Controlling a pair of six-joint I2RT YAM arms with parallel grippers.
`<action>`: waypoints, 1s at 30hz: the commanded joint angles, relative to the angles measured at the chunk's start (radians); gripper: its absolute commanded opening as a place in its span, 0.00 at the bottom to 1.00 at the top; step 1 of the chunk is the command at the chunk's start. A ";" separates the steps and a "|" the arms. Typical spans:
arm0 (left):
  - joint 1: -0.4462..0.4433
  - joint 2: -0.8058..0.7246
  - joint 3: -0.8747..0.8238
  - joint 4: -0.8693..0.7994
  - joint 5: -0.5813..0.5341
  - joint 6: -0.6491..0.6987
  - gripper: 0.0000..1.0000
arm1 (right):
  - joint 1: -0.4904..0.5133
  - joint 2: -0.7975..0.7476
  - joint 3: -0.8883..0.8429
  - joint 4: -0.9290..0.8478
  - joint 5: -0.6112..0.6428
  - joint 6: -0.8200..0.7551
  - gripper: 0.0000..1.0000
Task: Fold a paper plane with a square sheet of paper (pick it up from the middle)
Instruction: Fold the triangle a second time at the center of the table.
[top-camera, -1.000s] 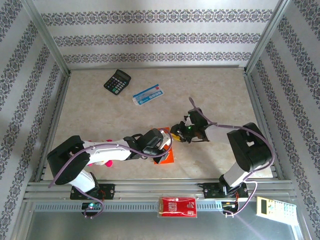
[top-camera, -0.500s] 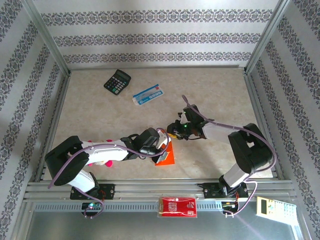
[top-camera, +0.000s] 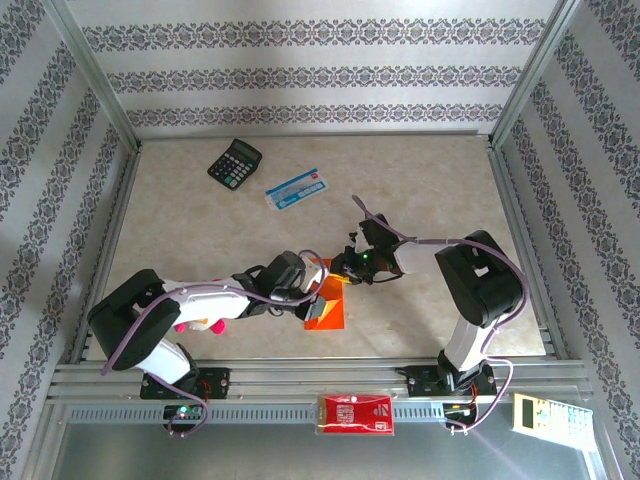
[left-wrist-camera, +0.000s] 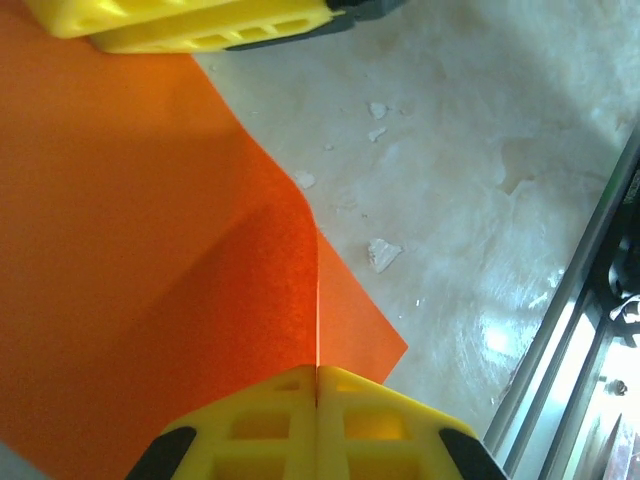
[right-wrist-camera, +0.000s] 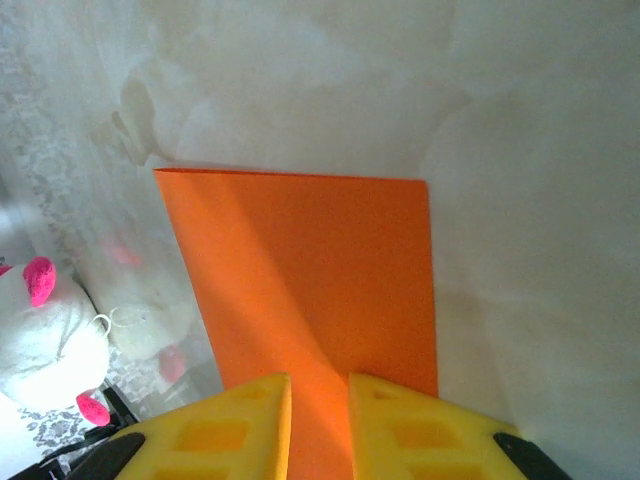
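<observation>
On the left gripper (left-wrist-camera: 317, 375), the yellow fingers (left-wrist-camera: 250, 430) are pressed together with no gap. They clamp a raised fold of the square sheet of paper (left-wrist-camera: 130, 260), whose thin edge runs straight into the seam between them. On the right gripper (right-wrist-camera: 320, 385), the fingers (right-wrist-camera: 410, 425) stand a narrow slot apart. Orange paper shows through the slot, but they are not pinching it. The sheet lies partly folded on the marbled table (top-camera: 200, 230), near the front edge at mid-width, with one flap curved up off the surface. Both grippers sit close together, the right one toward its far end and the left one nearer its front end. Well apart, toward the far left of the table, are a black calculator (top-camera: 234, 161) and, near it, a blue-and-white packet (top-camera: 297, 189).
</observation>
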 joint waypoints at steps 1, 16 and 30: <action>0.043 0.011 -0.015 0.066 0.073 -0.039 0.00 | -0.007 0.045 -0.016 -0.026 0.031 -0.049 0.23; 0.136 0.068 0.017 0.027 0.162 -0.035 0.01 | -0.013 0.076 -0.016 -0.051 0.026 -0.087 0.21; 0.181 0.113 0.044 -0.007 0.172 -0.013 0.01 | -0.016 0.076 -0.021 -0.047 0.020 -0.081 0.20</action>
